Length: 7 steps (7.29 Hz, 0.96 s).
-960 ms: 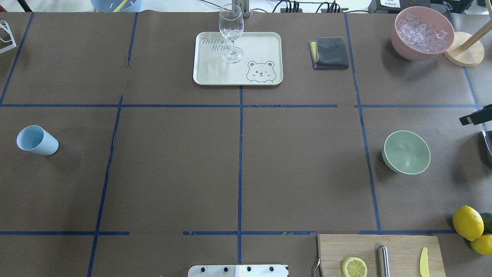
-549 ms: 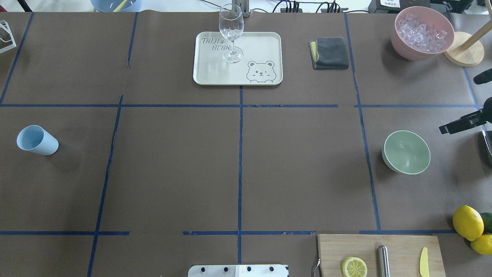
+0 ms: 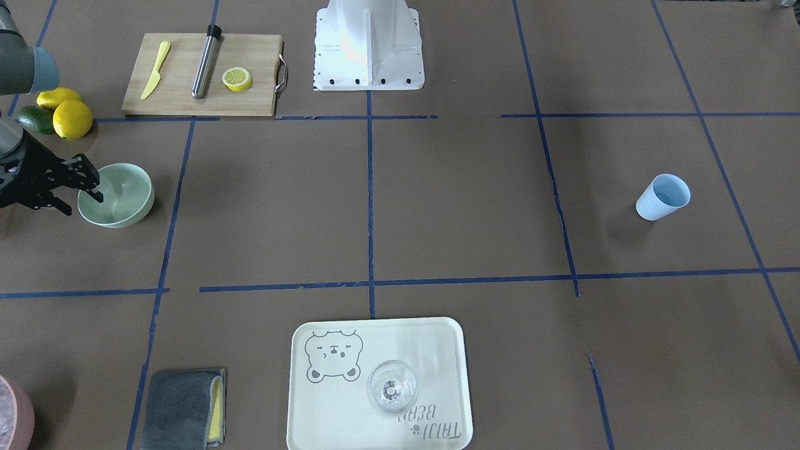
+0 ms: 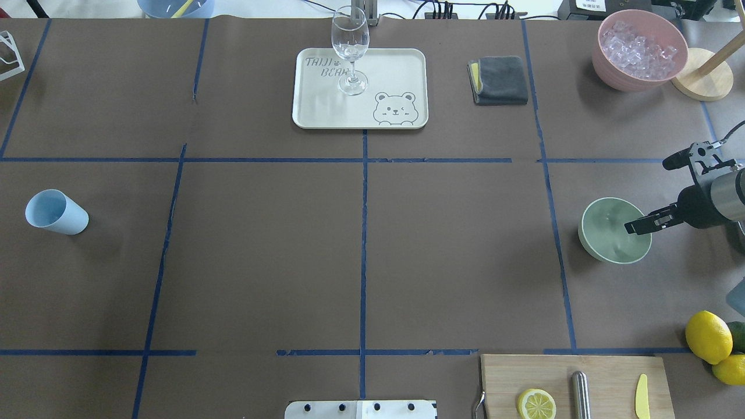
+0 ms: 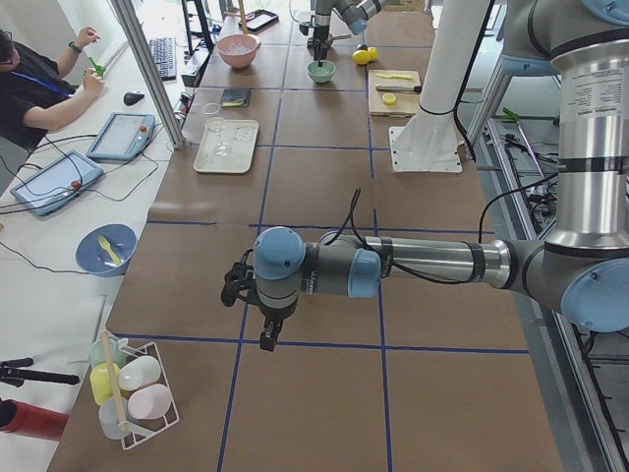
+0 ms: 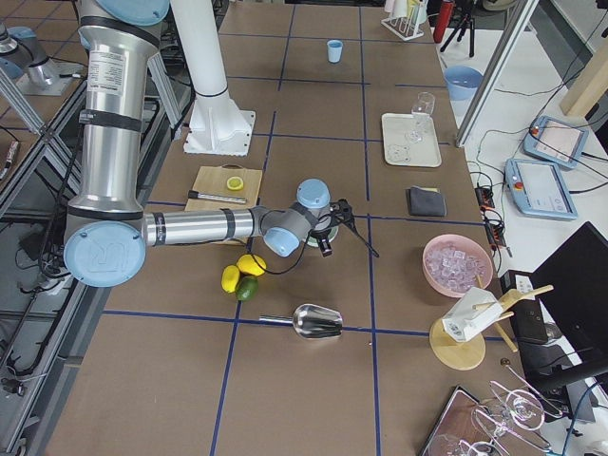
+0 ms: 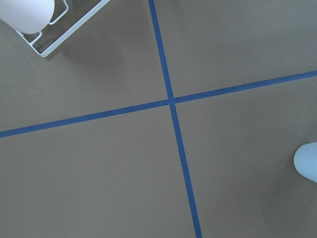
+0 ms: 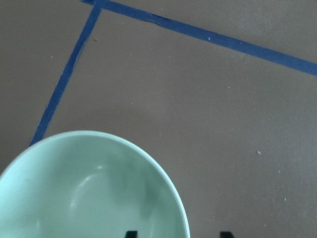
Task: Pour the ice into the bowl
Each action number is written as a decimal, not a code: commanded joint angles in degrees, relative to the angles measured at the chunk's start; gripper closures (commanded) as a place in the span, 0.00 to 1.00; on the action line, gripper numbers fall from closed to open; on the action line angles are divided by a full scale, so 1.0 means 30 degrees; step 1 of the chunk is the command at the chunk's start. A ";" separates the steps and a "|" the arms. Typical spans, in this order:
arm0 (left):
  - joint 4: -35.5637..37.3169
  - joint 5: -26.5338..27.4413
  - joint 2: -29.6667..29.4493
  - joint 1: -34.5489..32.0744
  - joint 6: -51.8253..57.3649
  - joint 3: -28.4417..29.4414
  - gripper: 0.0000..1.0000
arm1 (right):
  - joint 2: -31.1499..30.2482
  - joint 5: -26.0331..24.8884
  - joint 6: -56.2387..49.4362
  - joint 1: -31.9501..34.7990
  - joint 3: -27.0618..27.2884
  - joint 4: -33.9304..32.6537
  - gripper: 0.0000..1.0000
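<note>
The pale mint-green bowl (image 4: 608,235) stands empty on the right side of the table; it also shows in the front view (image 3: 125,194) and the right wrist view (image 8: 89,193). My right gripper (image 4: 640,224) is open and empty, low over the bowl's right rim (image 3: 81,201). In the wrist view one fingertip (image 8: 131,234) is over the bowl's inside and the other is outside it. No small loose ice cubes show. My left gripper (image 5: 263,334) shows only in the left side view, above the table, and I cannot tell if it is open or shut.
A pink container (image 4: 640,49) of ice stands far right, a grey cloth (image 4: 499,80) beside it. A tray (image 4: 396,70) carries a wine glass (image 4: 350,52). A blue cup (image 4: 55,212) stands far left. Cutting board (image 4: 605,378), lemons (image 4: 707,336) and a metal scoop (image 6: 318,323) lie near the bowl.
My right gripper has come in from the table's right edge, moving left and down to the bowl's right rim. Nothing else has moved.
</note>
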 commanded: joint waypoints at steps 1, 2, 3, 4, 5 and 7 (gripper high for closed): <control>-0.0167 0.0024 -0.0001 0.0000 0.0000 0.0013 0.00 | -0.0033 0.0010 0.0028 0.0001 0.0153 0.0042 1.00; -0.0167 0.0024 0.0028 0.0000 0.0000 0.0013 0.00 | -0.0004 0.0271 0.0086 0.0002 0.0271 0.0042 1.00; -0.0138 0.0024 0.0029 0.0000 0.0000 0.0013 0.00 | 0.0141 0.0157 0.0435 -0.0027 0.0533 0.0100 1.00; -0.0138 0.0024 0.0058 0.0000 0.0000 0.0013 0.00 | 0.0404 0.0098 0.2758 -0.0115 0.1667 0.0042 1.00; -0.0138 0.0024 0.0116 0.0000 0.0000 0.0013 0.00 | 0.1566 0.0243 0.4145 -0.0464 0.2461 -0.0161 1.00; -0.0167 0.0023 0.0146 0.0000 0.0000 0.0013 0.00 | 0.6093 -0.0076 0.8324 -0.2769 0.2586 -0.2548 1.00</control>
